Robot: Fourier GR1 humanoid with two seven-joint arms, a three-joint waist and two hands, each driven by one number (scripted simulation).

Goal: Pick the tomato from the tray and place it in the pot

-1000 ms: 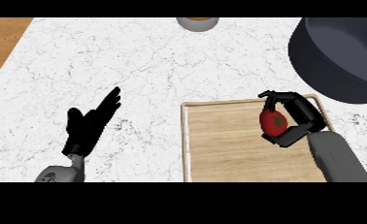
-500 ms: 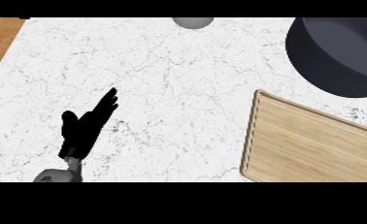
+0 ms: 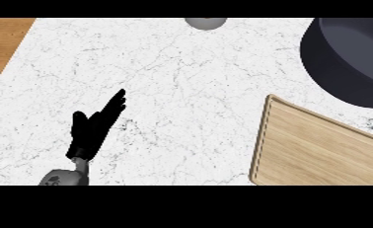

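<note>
From the head view, looking down on the white marble counter (image 3: 189,89), the robot's left hand (image 3: 93,129) shows at about 8 o'clock. It is black, and its fingers are straight and flat, pointing up toward 1 o'clock. It holds nothing and just rests there.

The big dark grey round pot (image 3: 342,59) sits at 2 o'clock, cut off by the right side. The light wooden tray (image 3: 313,150) lies at 4 o'clock, tilted, with its top corner just beside the pot. I can see no tomato on the tray or in the pot, so I cannot tell where it is.

The right hand does not show.

A small grey round thing (image 3: 205,22) peeks in at 12 o'clock. A strip of brown wood (image 3: 13,37) shows at 10 o'clock
</note>
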